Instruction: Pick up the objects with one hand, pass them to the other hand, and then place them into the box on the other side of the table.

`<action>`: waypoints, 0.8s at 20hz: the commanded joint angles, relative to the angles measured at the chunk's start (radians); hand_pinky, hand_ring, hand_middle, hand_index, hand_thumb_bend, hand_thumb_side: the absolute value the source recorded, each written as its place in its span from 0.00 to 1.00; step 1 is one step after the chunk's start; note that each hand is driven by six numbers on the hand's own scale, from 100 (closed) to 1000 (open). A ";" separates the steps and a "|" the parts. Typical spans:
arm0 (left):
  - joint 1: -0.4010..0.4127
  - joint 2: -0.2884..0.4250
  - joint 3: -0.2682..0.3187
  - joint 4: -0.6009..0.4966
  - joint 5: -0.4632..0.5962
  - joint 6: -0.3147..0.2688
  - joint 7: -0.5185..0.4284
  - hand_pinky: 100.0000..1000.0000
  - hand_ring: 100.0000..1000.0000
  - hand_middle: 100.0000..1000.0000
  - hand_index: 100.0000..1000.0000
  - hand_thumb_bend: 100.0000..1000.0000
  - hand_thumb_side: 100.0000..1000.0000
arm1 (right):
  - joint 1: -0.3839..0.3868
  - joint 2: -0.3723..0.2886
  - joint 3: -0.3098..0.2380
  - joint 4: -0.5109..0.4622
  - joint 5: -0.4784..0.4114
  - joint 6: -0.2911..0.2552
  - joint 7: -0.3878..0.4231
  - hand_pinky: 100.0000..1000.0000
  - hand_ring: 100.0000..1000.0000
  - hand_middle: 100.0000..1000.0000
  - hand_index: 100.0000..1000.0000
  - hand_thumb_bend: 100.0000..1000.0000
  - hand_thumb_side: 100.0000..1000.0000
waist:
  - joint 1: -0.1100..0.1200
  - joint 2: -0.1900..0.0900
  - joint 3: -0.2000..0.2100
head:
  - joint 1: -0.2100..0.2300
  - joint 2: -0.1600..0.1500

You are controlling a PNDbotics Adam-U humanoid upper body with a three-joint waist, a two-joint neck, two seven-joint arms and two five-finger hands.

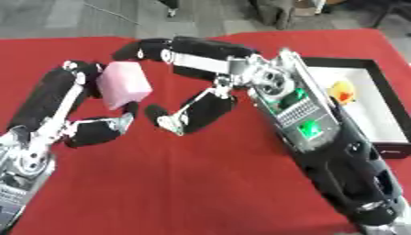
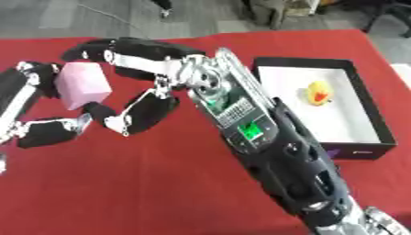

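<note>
— Where the red tablecloth [image 1: 201, 183] covers the table, what sits above it?

— A pink block [image 1: 123, 84], pale and boxy, held up off the cloth on the robot's left side of the scene. The left hand [image 1: 76, 103] has it: fingers run up along the block's left face and the thumb curls in below it, so the block is pinched between them.

— And the other hand?

— The right hand [image 1: 197, 80] reaches across from the right, its arm stretching diagonally from the lower right corner. Its fingers are spread and only slightly bent, one set arching over the top right of the block, the thumb hanging lower and to the right of it. The upper fingertips [image 2: 80, 50] lie just beside the block's top edge; whether they touch it I cannot tell. The hand is not closed round anything.

— Is there a box?

— Yes, a black box [image 2: 365, 108] with a white floor stands on the robot's right side of the table, well apart from the block. A small yellow toy [image 2: 319, 93] with a red mark, shaped like a duck, lies inside it near the middle.

— Anything beyond the table?

— Grey floor [image 1: 72, 18] at the far edge, with some dark shapes I cannot make out.
</note>
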 commanded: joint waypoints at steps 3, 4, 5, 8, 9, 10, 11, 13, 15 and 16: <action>-0.020 0.011 -0.004 -0.024 -0.016 -0.020 -0.006 0.50 0.43 0.35 0.46 0.00 0.24 | -0.023 0.010 -0.001 0.017 0.039 0.000 -0.008 1.00 1.00 1.00 1.00 0.00 0.00 | 0.002 -0.023 0.002 | -0.004 -0.002; -0.020 0.011 -0.005 -0.024 -0.017 -0.021 -0.007 0.50 0.43 0.35 0.46 0.00 0.24 | -0.024 0.012 -0.001 0.022 0.045 0.002 -0.009 1.00 1.00 1.00 1.00 0.00 0.00 | 0.002 -0.023 0.002 | -0.005 -0.002; -0.020 0.011 -0.007 -0.024 -0.017 -0.022 -0.008 0.50 0.43 0.35 0.46 0.00 0.24 | -0.025 0.014 -0.001 0.027 0.051 0.003 -0.011 1.00 1.00 1.00 1.00 0.00 0.00 | 0.003 -0.023 0.002 | -0.006 -0.003; -0.020 0.014 -0.017 -0.023 -0.015 -0.030 -0.005 0.51 0.43 0.35 0.46 0.00 0.24 | -0.030 0.020 0.002 0.044 0.067 0.006 -0.016 1.00 1.00 1.00 1.00 0.00 0.00 | 0.002 -0.023 0.002 | -0.008 -0.006; -0.020 0.015 -0.021 -0.022 -0.017 -0.036 -0.004 0.51 0.43 0.35 0.46 0.00 0.24 | -0.032 0.022 0.002 0.050 0.072 0.006 -0.017 1.00 1.00 1.00 1.00 0.00 0.01 | 0.002 -0.023 0.002 | -0.009 -0.007; -0.019 0.014 -0.024 -0.021 -0.019 -0.041 -0.004 0.50 0.43 0.35 0.46 0.00 0.24 | -0.033 0.024 0.003 0.056 0.076 0.007 -0.018 1.00 1.00 1.00 1.00 0.00 0.01 | 0.002 -0.024 0.002 | -0.010 -0.007; -0.019 0.014 -0.027 -0.019 -0.020 -0.045 -0.003 0.50 0.43 0.35 0.46 0.00 0.24 | -0.034 0.026 0.004 0.063 0.080 0.008 -0.018 1.00 1.00 1.00 1.00 0.00 0.01 | 0.002 -0.024 0.001 | -0.010 -0.008; -0.018 0.014 -0.032 -0.014 -0.023 -0.054 -0.001 0.51 0.44 0.35 0.46 0.00 0.25 | -0.036 0.030 0.006 0.077 0.088 0.010 -0.017 0.99 1.00 1.00 1.00 0.00 0.01 | 0.001 -0.025 0.001 | -0.011 -0.008; -0.018 0.014 -0.039 -0.013 -0.030 -0.072 0.001 0.51 0.44 0.35 0.47 0.00 0.25 | -0.037 0.034 0.008 0.089 0.093 0.011 -0.015 0.99 1.00 1.00 1.00 0.00 0.00 | 0.001 -0.025 0.001 | -0.012 -0.008; -0.018 0.015 -0.041 -0.012 -0.032 -0.083 0.002 0.51 0.44 0.35 0.47 0.00 0.24 | -0.038 0.036 0.009 0.094 0.095 0.012 -0.014 0.99 1.00 0.99 1.00 0.00 0.00 | 0.001 -0.025 0.001 | -0.013 -0.008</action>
